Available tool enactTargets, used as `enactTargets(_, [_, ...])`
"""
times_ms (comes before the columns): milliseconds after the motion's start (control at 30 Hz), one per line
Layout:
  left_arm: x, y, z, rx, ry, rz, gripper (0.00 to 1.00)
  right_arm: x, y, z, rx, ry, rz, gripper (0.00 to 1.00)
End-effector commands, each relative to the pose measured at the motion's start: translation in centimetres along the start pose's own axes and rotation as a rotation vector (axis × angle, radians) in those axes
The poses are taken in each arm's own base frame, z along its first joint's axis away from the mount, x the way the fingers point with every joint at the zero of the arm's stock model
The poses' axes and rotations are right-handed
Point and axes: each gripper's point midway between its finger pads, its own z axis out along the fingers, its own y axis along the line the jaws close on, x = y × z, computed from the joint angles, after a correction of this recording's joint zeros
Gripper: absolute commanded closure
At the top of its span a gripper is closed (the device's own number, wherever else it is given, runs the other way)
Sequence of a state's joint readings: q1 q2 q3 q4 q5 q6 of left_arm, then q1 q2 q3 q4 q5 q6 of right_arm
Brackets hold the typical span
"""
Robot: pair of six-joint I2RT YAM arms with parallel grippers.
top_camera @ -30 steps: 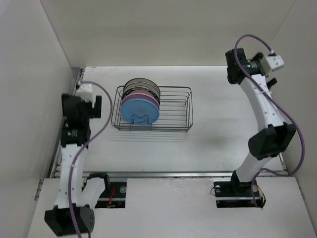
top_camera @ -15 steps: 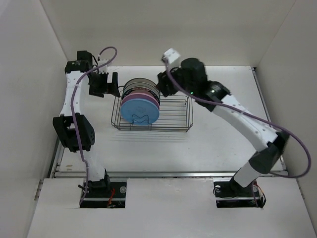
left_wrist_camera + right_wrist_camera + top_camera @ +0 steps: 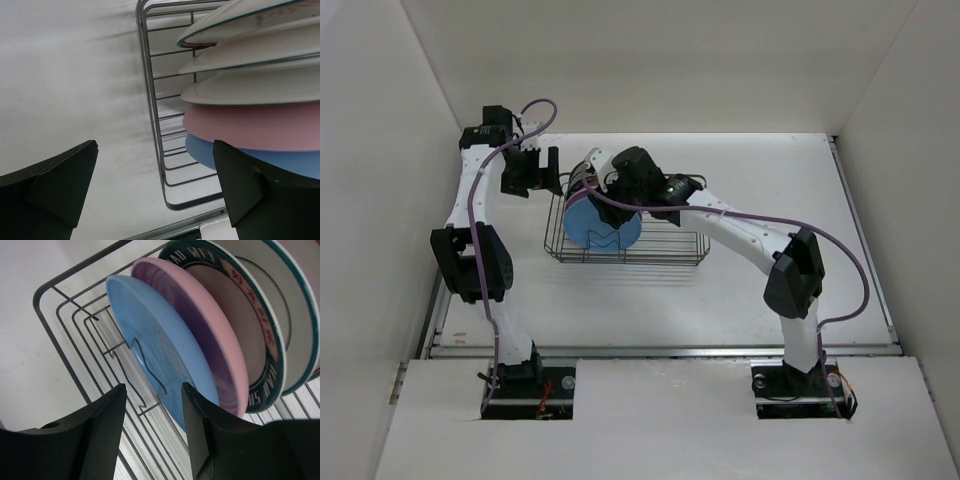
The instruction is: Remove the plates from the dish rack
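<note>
Near the far edge of the table (image 3: 800, 170), left of its middle: the dish rack (image 3: 672, 226). At its left end, standing on edge in a row: light blue plate (image 3: 150, 340) closest to the near edge, then pink plate (image 3: 215, 335), then white plate with teal lettered rim (image 3: 240, 320), more plates behind. Left end effector (image 3: 540, 172): spread wide, holding nothing, just beside the rack's left end, toward the far left corner. Right end effector (image 3: 153, 388): half open over the plates, one finger on each side of the light blue plate's rim; contact impossible to tell.
</note>
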State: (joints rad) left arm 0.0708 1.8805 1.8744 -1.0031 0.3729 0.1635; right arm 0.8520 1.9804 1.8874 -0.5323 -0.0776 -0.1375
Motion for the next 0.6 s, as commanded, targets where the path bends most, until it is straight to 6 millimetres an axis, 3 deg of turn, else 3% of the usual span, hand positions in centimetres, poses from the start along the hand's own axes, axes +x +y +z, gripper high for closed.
enactTargets(0, [1.0,0.9,2.0,-0.026,0.057,-0.034,0.00,-2.9,-3.1,-0.2,0.141,-0.076,-0.014,0.46])
enactTargets(133, [2.4,0.6,3.6,-0.023,0.116,-0.034,0.00,-3.4,-3.7,-0.7,0.175,-0.078,-0.013,0.47])
enactTargets(233, [2.2,0.7,3.6,-0.024,0.107,-0.032,0.01,-5.0,-2.4,-2.6,0.148,-0.120,-0.024,0.47])
enactTargets(333, [2.2,0.2,3.9,0.002,0.096,-0.039,0.10,-6.7,-1.5,-5.4,0.108,-0.184,-0.029,0.44])
enactTargets(367, [2.4,0.2,3.7,0.003,0.097,-0.040,0.17,-7.5,-1.6,-6.0,0.112,-0.222,-0.030,0.43])
enactTargets(400, [2.2,0.2,3.8,0.002,0.089,-0.037,0.41,-7.6,-1.5,-6.7,0.113,-0.232,-0.030,0.42])
enactTargets(467, [2.6,0.3,4.7,-0.005,0.114,-0.035,0.65,-7.6,-1.5,-6.7,0.113,-0.233,-0.030,0.40])
enactTargets(533, [2.4,0.4,4.8,-0.004,0.123,-0.027,0.81,-6.7,-1.5,-5.7,0.110,-0.202,-0.029,0.38])
enactTargets(567, [2.6,0.5,5.3,-0.003,0.136,-0.031,0.83,-6.5,-1.5,-5.4,0.108,-0.192,-0.029,0.36])
